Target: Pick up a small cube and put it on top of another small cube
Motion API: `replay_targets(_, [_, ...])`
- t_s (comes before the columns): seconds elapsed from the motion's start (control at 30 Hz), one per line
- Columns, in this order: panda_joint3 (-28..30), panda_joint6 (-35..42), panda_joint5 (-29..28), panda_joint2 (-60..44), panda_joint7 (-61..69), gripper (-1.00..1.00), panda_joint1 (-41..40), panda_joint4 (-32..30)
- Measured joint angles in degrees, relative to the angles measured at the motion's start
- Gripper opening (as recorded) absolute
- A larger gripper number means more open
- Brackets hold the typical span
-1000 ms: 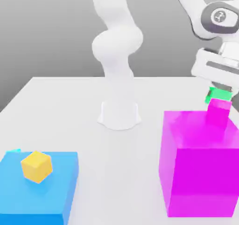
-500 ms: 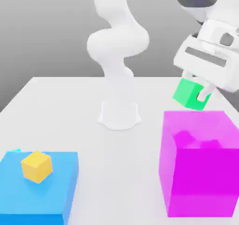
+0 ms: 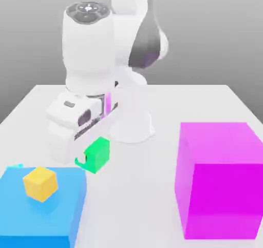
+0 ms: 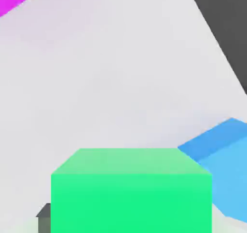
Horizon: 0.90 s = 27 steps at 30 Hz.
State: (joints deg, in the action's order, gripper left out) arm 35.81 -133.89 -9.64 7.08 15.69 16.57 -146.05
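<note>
Gripper (image 3: 92, 158) pinching green cube (image 3: 98, 154), held clear of the table (image 3: 205, 103). Yellow cube (image 3: 40, 183) sits on blue block (image 3: 61, 211), lower and toward the exterior view's left of the green cube, near but not under it. Next move likely needs a shift over yellow, then lowering. Magenta block (image 3: 218, 177) well apart.

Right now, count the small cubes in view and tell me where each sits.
2. The green cube is gripped in the pincer, above the table beside the blue block. The yellow cube rests on top of that blue block.
</note>
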Motion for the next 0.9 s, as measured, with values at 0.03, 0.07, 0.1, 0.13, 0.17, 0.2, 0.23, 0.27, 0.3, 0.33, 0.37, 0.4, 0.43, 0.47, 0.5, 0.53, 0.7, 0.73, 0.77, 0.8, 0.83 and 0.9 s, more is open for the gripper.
replay_targets(0.03, [1.63, -0.98, 0.88, -0.72, -0.01, -1.00, -1.38, -0.05])
replay_targets(0.07, [3.26, -1.97, 1.74, -1.42, -0.03, -1.00, -2.90, -0.10])
replay_targets(0.1, [4.83, -2.95, 2.58, -2.12, -0.07, -1.00, -4.72, -0.16])
replay_targets(0.13, [6.20, -3.95, 3.39, -2.82, -0.12, -1.00, -7.01, -0.21])
replay_targets(0.17, [7.50, -4.93, 4.20, -3.49, -0.18, -1.00, -9.33, -0.26])
replay_targets(0.2, [8.58, -6.00, 5.08, -4.17, -0.30, -1.00, -11.48, -0.36])
replay_targets(0.23, [9.54, -7.34, 6.20, -4.93, -0.60, -1.00, -13.32, -0.61])
replay_targets(0.27, [10.43, -8.78, 7.32, -5.68, -1.02, -1.00, -15.10, -0.91])
replay_targets(0.3, [11.32, -10.28, 8.32, -6.37, -1.58, -1.00, -16.88, -1.25])
replay_targets(0.33, [12.13, -11.89, 9.21, -7.01, -2.35, -1.00, -18.72, -1.64])
replay_targets(0.37, [12.32, -13.55, 10.21, -7.58, -3.42, -1.00, -21.10, -2.24])
replay_targets(0.4, [11.87, -15.04, 11.17, -8.13, -4.28, -1.00, -23.18, -2.75])
replay_targets(0.43, [10.81, -16.12, 12.10, -8.80, -4.42, -1.00, -23.05, -2.94])
replay_targets(0.47, [9.95, -16.99, 13.28, -9.59, -3.96, -1.00, -21.68, -2.97])
replay_targets(0.5, [9.55, -17.78, 14.67, -10.50, -3.15, -1.00, -21.54, -2.92])
replay_targets(0.53, [9.01, -18.54, 16.14, -11.49, -2.21, -1.00, -21.75, -2.83])
replay_targets(0.7, [3.99, -22.25, 25.64, -17.36, 4.57, -1.00, -25.14, -2.31])
replay_targets(0.73, [2.60, -23.00, 27.79, -18.65, 6.13, -1.00, -26.19, -2.20])
replay_targets(0.77, [1.06, -23.76, 29.96, -19.94, 7.70, -1.00, -27.45, -2.09])
replay_targets(0.8, [-0.58, -24.53, 32.15, -21.26, 9.29, -1.00, -28.72, -1.99])
replay_targets(0.83, [-1.61, -24.99, 33.48, -22.06, 10.25, 1.00, -29.53, -1.93])
replay_targets(0.9, [-1.61, -24.99, 33.49, -22.06, 10.25, 1.00, -29.56, -1.92])
